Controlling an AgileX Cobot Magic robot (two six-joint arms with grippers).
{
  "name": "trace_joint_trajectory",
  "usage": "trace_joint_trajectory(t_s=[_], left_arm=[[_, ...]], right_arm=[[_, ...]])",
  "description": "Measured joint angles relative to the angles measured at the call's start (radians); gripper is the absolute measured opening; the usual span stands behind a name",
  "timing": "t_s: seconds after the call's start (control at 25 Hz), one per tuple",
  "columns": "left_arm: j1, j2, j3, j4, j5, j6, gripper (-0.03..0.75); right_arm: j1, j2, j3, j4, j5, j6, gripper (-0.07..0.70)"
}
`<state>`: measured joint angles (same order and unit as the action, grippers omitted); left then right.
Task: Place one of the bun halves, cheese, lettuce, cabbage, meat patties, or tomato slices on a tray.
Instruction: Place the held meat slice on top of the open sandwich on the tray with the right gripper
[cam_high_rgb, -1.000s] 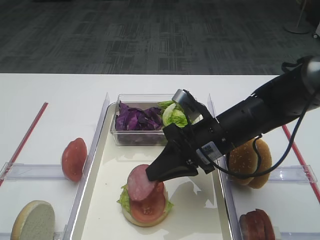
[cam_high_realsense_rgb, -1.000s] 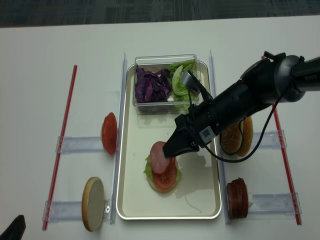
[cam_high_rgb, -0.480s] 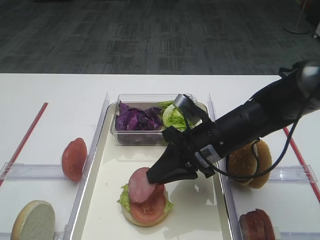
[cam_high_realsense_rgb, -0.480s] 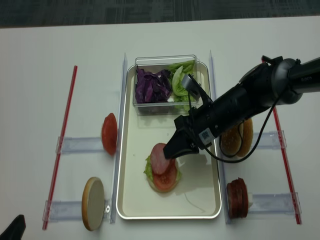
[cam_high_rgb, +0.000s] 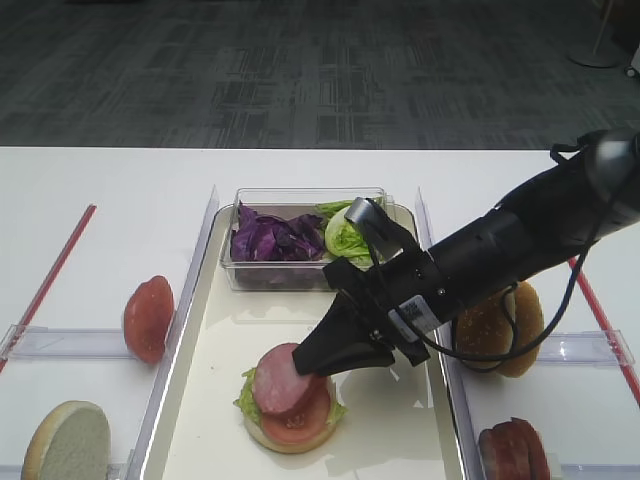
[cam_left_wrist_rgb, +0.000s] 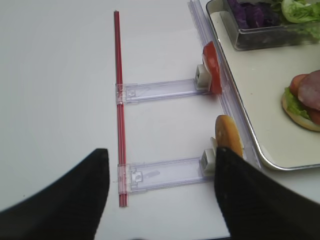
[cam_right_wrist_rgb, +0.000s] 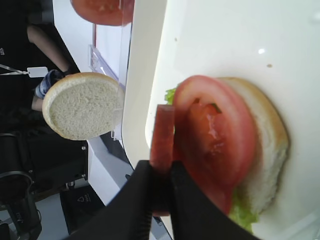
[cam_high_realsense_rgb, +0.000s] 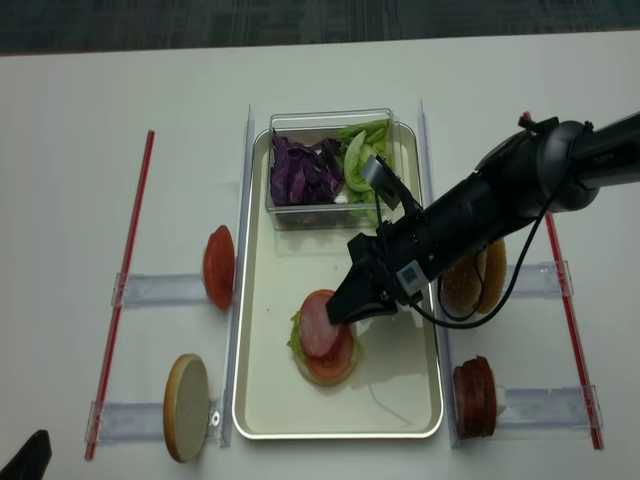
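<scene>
Right wrist view showed the right fingers (cam_right_wrist_rgb: 159, 185) clamped on a thin pink patty (cam_right_wrist_rgb: 162, 137), edge-on and tilted over a glossy tomato slice (cam_right_wrist_rgb: 220, 140) on the pale bun (cam_right_wrist_rgb: 272, 145), in the cream tray (cam_right_wrist_rgb: 145, 65)

We see a white table (cam_high_realsense_rgb: 80, 150), and in its middle lies a long cream tray (cam_high_realsense_rgb: 262, 400). On each side of the tray, clear plastic holders (cam_high_realsense_rgb: 160, 290) lie on the table with tomato slices (cam_high_realsense_rgb: 218, 266), bun halves (cam_high_realsense_rgb: 187, 407) and meat patties (cam_high_realsense_rgb: 475, 396) standing in them. A red strip (cam_high_realsense_rgb: 125, 280) lies near each outer edge.
</scene>
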<state>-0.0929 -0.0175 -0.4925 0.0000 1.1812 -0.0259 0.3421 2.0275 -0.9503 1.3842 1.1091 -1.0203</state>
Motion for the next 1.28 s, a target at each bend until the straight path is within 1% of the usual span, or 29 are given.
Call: trace_joint_trajectory(t_s=[0.16, 0.24, 0.28, 0.36, 0.48, 0.6, 0.72, 0.84, 1.0, 1.12, 1.28], left_arm=[[0.000, 0.000, 0.000, 0.000, 0.000, 0.000, 0.433], [0.000, 0.000, 0.000, 0.000, 0.000, 0.000, 0.433], [0.000, 0.000, 0.000, 0.000, 0.000, 0.000, 0.433], [0.000, 0.000, 0.000, 0.000, 0.000, 0.000, 0.433], [0.000, 0.000, 0.000, 0.000, 0.000, 0.000, 0.433], [0.000, 0.000, 0.000, 0.000, 0.000, 0.000, 0.433], [0.000, 0.000, 0.000, 0.000, 0.000, 0.000, 0.433], [0.000, 0.000, 0.000, 0.000, 0.000, 0.000, 0.433], [0.000, 0.000, 0.000, 0.000, 0.000, 0.000, 0.433], [0.000, 0.000, 0.000, 0.000, 0.000, 0.000, 0.433], [0.000, 0.000, 0.000, 0.000, 0.000, 0.000, 0.433]], right_arm=[[0.000, 0.000, 0.000, 0.000, -0.002, 0.002, 0.119], [0.000, 0.000, 0.000, 0.000, -0.002, 0.002, 0.142], [0.000, 0.000, -0.002, 0.000, -0.002, 0.002, 0.173], [0.000, 0.000, -0.002, 0.000, 0.002, 0.009, 0.260], [0.000, 0.000, -0.002, 0.000, 0.008, 0.022, 0.407], [0.000, 0.000, -0.003, -0.009, 0.009, 0.044, 0.467], [0.000, 0.000, -0.019, -0.054, 0.009, 0.069, 0.480], [0.000, -0.005, -0.057, -0.117, 0.007, 0.125, 0.482], [0.000, -0.034, -0.122, -0.241, 0.001, 0.245, 0.483], [0.000, -0.040, -0.164, -0.337, 0.009, 0.324, 0.482], [0.000, -0.067, -0.203, -0.399, 0.019, 0.400, 0.482]])
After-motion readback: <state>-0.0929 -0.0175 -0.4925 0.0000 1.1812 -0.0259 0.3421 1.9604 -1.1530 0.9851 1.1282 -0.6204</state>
